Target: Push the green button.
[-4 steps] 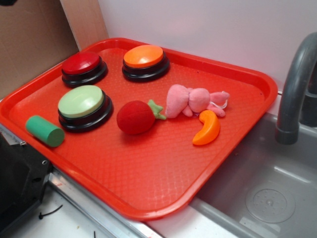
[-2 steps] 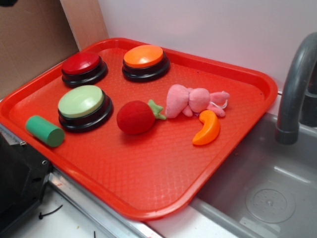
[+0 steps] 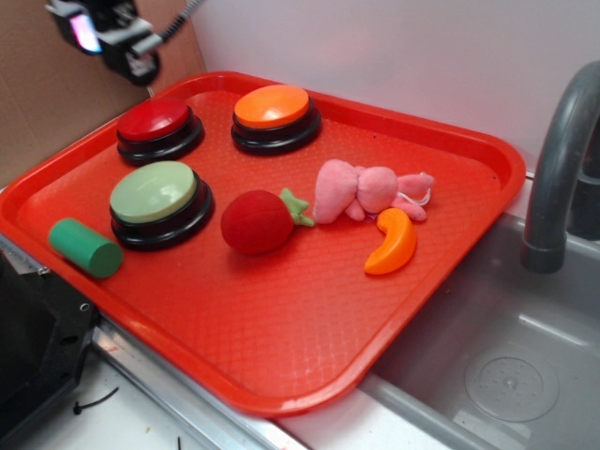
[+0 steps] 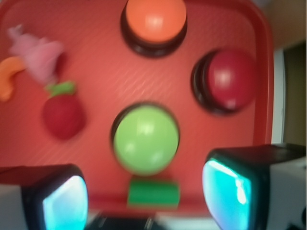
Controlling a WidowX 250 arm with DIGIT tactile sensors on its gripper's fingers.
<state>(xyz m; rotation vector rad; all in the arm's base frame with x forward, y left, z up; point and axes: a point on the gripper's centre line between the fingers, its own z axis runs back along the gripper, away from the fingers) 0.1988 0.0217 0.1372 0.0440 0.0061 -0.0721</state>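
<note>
The green button (image 3: 155,192), pale green dome on a black base, sits at the left of the red tray (image 3: 309,309). In the blurred wrist view it shows in the middle (image 4: 146,139). My gripper (image 3: 103,33) hangs high at the top left, above the tray's far left corner and well apart from the button. In the wrist view the gripper (image 4: 144,196) is open, its two fingers wide apart with nothing between them.
On the tray: a red button (image 3: 155,127), an orange button (image 3: 274,114), a dark green cylinder block (image 3: 84,247), a red strawberry toy (image 3: 261,221), a pink plush (image 3: 367,190), an orange crescent (image 3: 394,242). A sink (image 3: 506,375) and faucet (image 3: 562,159) lie right.
My gripper has come into the exterior view at the top left; earlier it was out of frame. The things on the tray have not moved.
</note>
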